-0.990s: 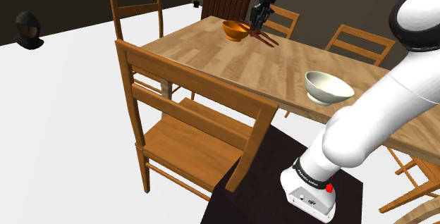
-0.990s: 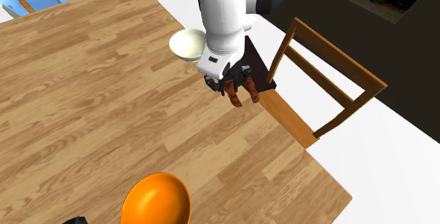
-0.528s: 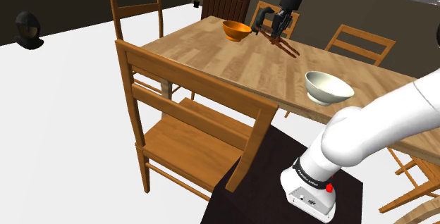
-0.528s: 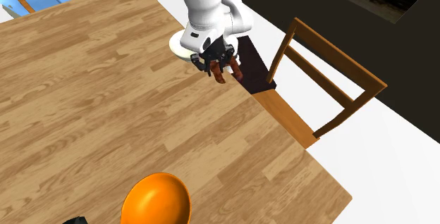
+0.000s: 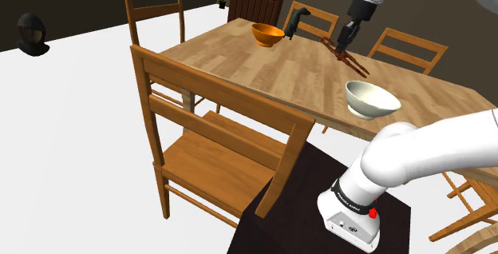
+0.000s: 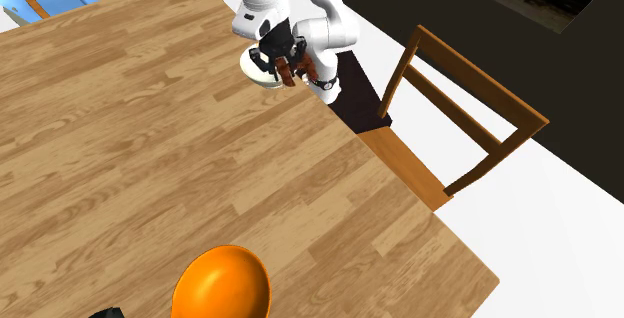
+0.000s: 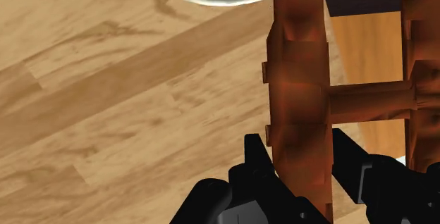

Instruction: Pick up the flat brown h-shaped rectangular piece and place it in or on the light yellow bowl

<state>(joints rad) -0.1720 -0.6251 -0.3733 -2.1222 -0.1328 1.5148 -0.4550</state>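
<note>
Pinching one bar of the brown H-piece (image 7: 300, 60), tool (image 7: 302, 158) aligned with its long axis.

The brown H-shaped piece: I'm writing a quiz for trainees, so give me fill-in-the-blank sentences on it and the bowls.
The gripper is ____ on the brown H-shaped piece.
The pale bowl has ____ in it.
The other bowl on the table is coloured ____.
Missing: shut; nothing; orange.

claw (image 6: 280, 60) clasping brown piece (image 6: 292, 71) | pale bowl (image 6: 250, 69) just beside; table (image 6: 150, 146) below
</note>
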